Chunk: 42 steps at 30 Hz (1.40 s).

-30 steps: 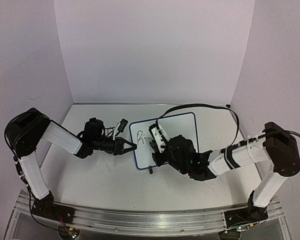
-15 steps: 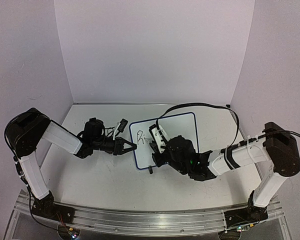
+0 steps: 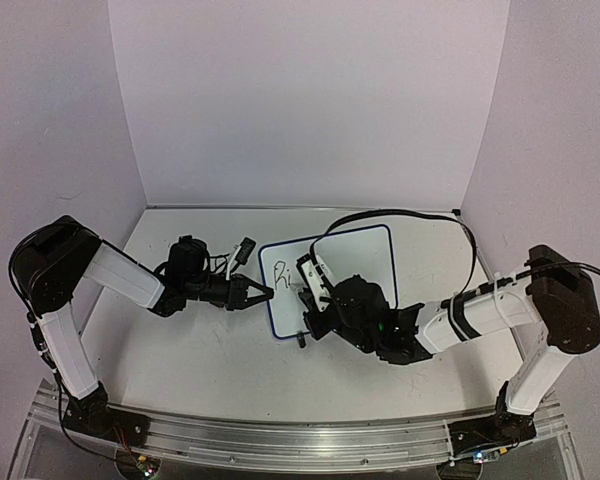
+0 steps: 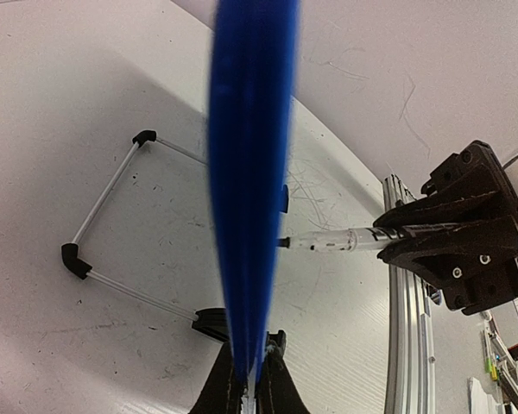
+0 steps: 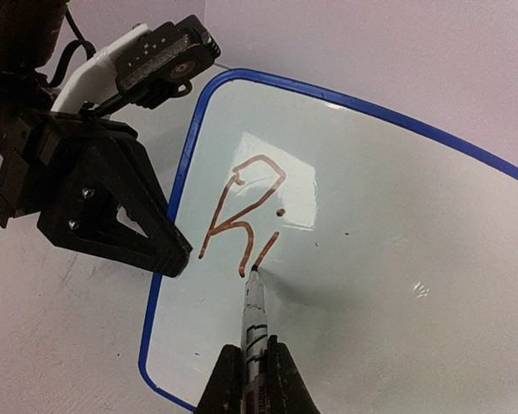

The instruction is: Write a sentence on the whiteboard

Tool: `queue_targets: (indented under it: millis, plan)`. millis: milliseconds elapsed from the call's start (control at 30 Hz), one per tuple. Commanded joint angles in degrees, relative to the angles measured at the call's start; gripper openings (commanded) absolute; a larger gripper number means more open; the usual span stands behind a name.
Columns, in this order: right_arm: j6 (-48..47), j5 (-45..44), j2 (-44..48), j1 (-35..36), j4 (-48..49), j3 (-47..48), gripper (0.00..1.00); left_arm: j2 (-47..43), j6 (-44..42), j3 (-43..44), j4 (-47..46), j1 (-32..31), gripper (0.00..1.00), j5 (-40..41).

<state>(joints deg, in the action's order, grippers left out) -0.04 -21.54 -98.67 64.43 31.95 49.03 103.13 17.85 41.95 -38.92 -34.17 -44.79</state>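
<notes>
The whiteboard (image 3: 365, 255) stands tilted on its wire stand (image 4: 112, 216) at mid-table. My left gripper (image 3: 264, 293) is shut on its blue left rim (image 4: 250, 172), with the jaws (image 4: 252, 392) pinching the edge. My right gripper (image 3: 310, 292) is shut on a white marker (image 5: 255, 319), and its tip touches the board (image 5: 388, 250) just below the "i". Of the sentence, only "Ri" (image 5: 246, 216) shows, in thin reddish-brown lines at the board's upper left. The marker (image 4: 328, 242) also shows in the left wrist view, meeting the board from the right.
A black clip foot (image 4: 211, 323) of the board sits by my left jaws. A small white and black part (image 3: 243, 250), the wrist camera on its mount, is fixed to the left gripper. The metal rail (image 3: 280, 440) runs along the near edge. Cables loop over the right arm (image 3: 460, 225).
My right gripper has shifted slightly down the board with the marker, ending the "i" stroke. The left arm and the board have not moved.
</notes>
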Motion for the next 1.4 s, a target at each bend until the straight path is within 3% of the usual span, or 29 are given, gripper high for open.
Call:
queue_targets:
  millis: [0, 467, 1367]
  plan:
    - [1.6, -0.9, 1.6, 0.3, -1.1, -0.6, 0.00, -1.0, -1.5, 0.6, 5.3, 0.2, 0.00, 3.8]
    - [0.5, 0.5, 8.3, 0.0, 5.9, -4.2, 0.00, -1.0, -1.5, 0.7, 5.5, 0.2, 0.00, 3.8]
    - [-1.2, -4.0, 1.5, -1.3, 5.3, -0.1, 0.00, -1.0, -1.9, 0.6, 5.8, 0.2, 0.00, 3.7]
